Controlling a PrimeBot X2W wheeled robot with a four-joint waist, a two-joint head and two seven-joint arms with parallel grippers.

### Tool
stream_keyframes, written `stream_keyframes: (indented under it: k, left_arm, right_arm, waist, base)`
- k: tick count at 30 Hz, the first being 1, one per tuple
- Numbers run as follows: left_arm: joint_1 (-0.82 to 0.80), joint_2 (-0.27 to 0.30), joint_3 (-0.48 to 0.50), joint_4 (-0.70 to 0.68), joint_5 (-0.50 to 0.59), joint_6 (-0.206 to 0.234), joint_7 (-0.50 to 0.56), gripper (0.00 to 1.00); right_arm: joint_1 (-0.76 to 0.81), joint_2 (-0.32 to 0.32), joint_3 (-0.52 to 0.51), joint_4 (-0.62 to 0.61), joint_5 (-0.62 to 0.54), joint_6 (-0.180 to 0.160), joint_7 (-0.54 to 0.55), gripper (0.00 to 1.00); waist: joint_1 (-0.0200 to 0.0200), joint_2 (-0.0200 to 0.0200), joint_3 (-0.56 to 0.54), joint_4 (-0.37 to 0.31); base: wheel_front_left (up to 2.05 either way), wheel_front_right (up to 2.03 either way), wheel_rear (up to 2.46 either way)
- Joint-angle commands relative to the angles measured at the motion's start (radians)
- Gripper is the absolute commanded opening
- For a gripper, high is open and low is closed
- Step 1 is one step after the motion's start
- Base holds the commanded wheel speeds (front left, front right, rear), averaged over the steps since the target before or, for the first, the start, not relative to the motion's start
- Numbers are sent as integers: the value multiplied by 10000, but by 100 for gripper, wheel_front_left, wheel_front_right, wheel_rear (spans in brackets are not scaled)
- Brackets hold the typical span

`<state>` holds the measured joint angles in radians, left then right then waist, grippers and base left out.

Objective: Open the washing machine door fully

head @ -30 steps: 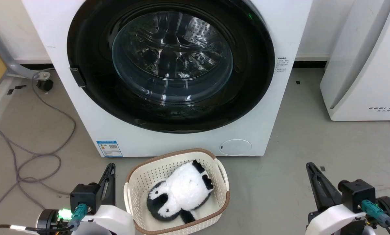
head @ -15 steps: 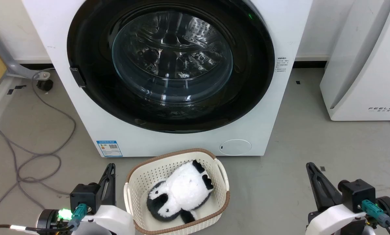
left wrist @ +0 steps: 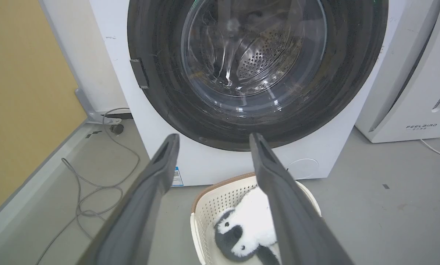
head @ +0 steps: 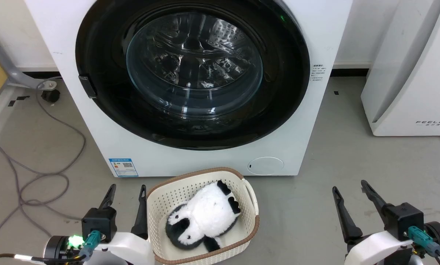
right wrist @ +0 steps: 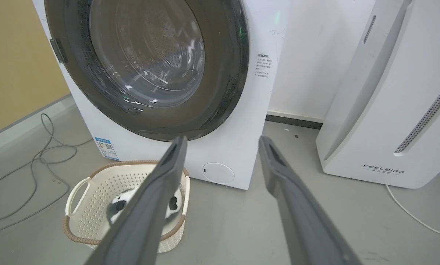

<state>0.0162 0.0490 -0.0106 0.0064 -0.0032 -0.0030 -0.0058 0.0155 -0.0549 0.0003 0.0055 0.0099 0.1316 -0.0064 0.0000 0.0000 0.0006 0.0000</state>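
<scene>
**Grippers wait before the washing machine door (head: 194,62), which is shut**

The door sits flush in the front of the washing machine (head: 205,162). Before the machine, the left gripper (head: 128,186) and right gripper (head: 349,185) hover with fingers apart, holding nothing. Between them, close to the machine, a cream basket (head: 205,171) holds a plush penguin (head: 205,215)

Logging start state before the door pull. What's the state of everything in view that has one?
door: shut against the machine
left gripper: open, empty
right gripper: open, empty
basket: upright before the machine, holding a penguin
penguin: lying inside the basket
cap: shut
</scene>
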Motion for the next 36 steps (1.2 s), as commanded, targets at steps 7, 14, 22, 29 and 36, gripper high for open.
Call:
stream_keyframes:
  k: [7,14,22,29,36]
  left_arm:
    - [32,1,-126,49,-74,46,-231,100]
    - [55,2,-243,77,-107,69,-376,100]
    - [57,3,-363,103,-138,89,-543,100]
    - [30,3,-501,130,-171,106,-689,100]
    - [-45,4,-648,158,-184,117,-835,100]
  right_arm:
    - [45,-9,38,-42,154,-1,-225,100]
    - [7,-85,63,-74,352,-2,-371,100]
    - [-197,-334,130,-90,917,-2,-537,100]
    - [-563,-651,165,-86,1620,-3,-616,100]
    - [-1044,-1149,256,-3,2381,-3,-671,100]
  waist:
    - [0,0,15,-1]
    - [0,0,41,-9]
    - [0,0,111,-26]
    - [0,0,212,-11]
    - [0,0,358,70]
  base:
    - [0,0,0]
    - [0,0,0]
    - [0,0,0]
    - [0,0,0]
    - [0,0,0]
